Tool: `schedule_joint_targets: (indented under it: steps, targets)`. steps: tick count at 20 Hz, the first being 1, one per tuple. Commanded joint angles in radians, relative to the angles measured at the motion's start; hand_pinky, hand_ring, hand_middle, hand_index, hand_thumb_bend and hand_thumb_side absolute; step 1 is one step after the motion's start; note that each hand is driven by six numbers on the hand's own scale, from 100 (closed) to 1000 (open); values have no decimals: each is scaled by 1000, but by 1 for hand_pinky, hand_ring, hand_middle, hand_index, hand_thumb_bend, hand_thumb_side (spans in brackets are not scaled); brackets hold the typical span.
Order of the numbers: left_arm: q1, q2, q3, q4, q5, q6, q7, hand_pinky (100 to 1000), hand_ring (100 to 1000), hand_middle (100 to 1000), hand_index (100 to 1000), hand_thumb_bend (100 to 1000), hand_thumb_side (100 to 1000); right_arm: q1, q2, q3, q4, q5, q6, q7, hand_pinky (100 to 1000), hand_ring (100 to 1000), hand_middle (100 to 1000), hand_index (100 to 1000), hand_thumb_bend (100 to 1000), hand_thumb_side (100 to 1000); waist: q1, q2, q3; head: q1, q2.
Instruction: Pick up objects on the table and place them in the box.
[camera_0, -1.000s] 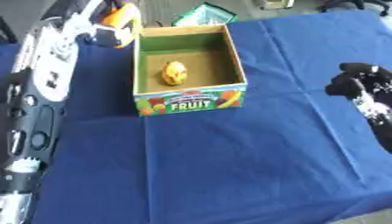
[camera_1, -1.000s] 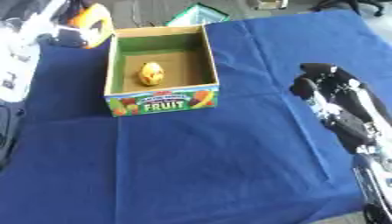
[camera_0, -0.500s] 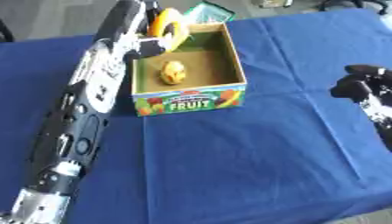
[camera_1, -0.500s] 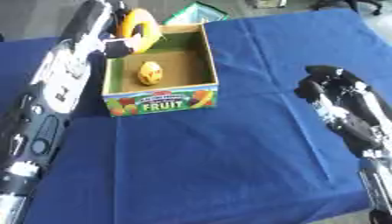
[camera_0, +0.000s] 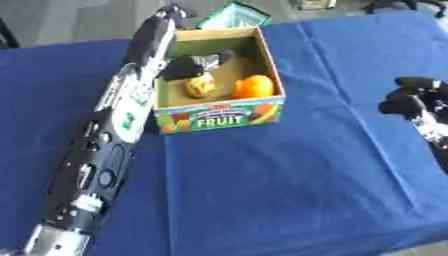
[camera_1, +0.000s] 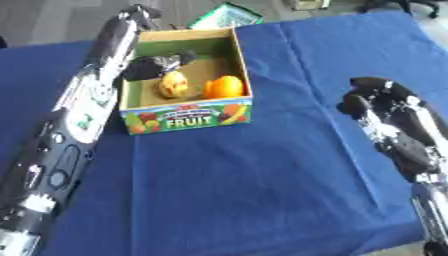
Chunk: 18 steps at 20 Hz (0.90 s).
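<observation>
1. The left hand (camera_0: 194, 65) is hovering above the box's left edge, with its fingers (camera_0: 219, 58) looking relaxed and spread, gripping nothing.
2. The box is sitting near the far edge of the blue-covered tabletop (camera_0: 289, 190), left of centre, with "FRUIT" printed on its near wall.
3. Lying on the box floor are two pieces: a yellow object (camera_0: 199, 86) just below the left hand, and an orange object (camera_0: 254, 86) to its right, against the right wall.
4. The two pieces are lying just beside each other; whether they are touching, I cannot tell.
5. The left arm is stretching along the tabletop's left side, from the near corner up to the box.
6. The right hand (camera_1: 372, 100) is hovering near the tabletop's right edge, well apart from the box, fingers curled in and carrying nothing.
7. A green-and-white item (camera_0: 233, 16) is lying beyond the box at the far edge.
</observation>
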Motion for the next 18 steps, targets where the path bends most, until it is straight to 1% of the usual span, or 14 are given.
schedule_joint_targets:
  steps: [1, 4, 7, 9, 10, 12, 15, 16, 17, 18]
  targets:
    - [-10, 36, -6, -73, 62, -8, -26, 748, 762, 793, 867, 763, 847, -7, -11, -4, -9, 3, -2, 1, 714, 646, 595, 771, 308, 398, -3, -14, 5, -6, -4]
    - [0, 56, -2, -128, 119, 1, -78, 762, 771, 799, 873, 716, 868, -6, -11, -5, -8, 3, -2, 0, 715, 646, 595, 772, 308, 398, -2, -15, 12, -12, -2]
    - [19, 97, 18, -204, 212, 30, -124, 740, 735, 762, 858, 669, 876, -3, -12, -8, -6, 5, -1, -1, 715, 646, 594, 772, 308, 398, 1, -18, 22, -26, 2]
    - [41, 132, 41, -267, 296, 61, -140, 705, 688, 722, 833, 630, 851, 3, -13, -12, -4, 7, -1, -5, 715, 646, 594, 772, 308, 397, 3, -21, 31, -37, 4]
    - [55, 150, 54, -301, 345, 81, -141, 681, 662, 698, 817, 603, 801, 5, -14, -14, -3, 9, -1, -7, 715, 646, 594, 771, 309, 398, 5, -22, 36, -42, 6]
    - [101, 184, 85, -381, 452, 127, -124, 657, 638, 677, 801, 552, 744, 9, -17, -17, -3, 11, -1, -10, 715, 645, 594, 771, 306, 399, 9, -25, 49, -51, 12]
    - [199, 229, 128, -521, 631, 183, -76, 621, 613, 645, 773, 448, 670, 14, -20, -21, -2, 13, -1, -14, 715, 645, 594, 771, 307, 398, 11, -27, 72, -63, 21]
    - [231, 240, 140, -564, 687, 199, -55, 614, 608, 639, 768, 430, 656, 15, -22, -22, -2, 14, -2, -14, 715, 645, 594, 771, 307, 398, 12, -28, 79, -63, 25]
    - [270, 247, 151, -606, 740, 211, -36, 607, 601, 632, 764, 393, 680, 17, -22, -22, -1, 15, -1, -15, 715, 645, 594, 771, 302, 393, 13, -30, 86, -64, 31]
    - [308, 251, 161, -646, 784, 221, -21, 606, 600, 630, 763, 406, 636, 19, -21, -23, 0, 15, -1, -16, 715, 645, 594, 771, 306, 396, 14, -31, 92, -65, 35]
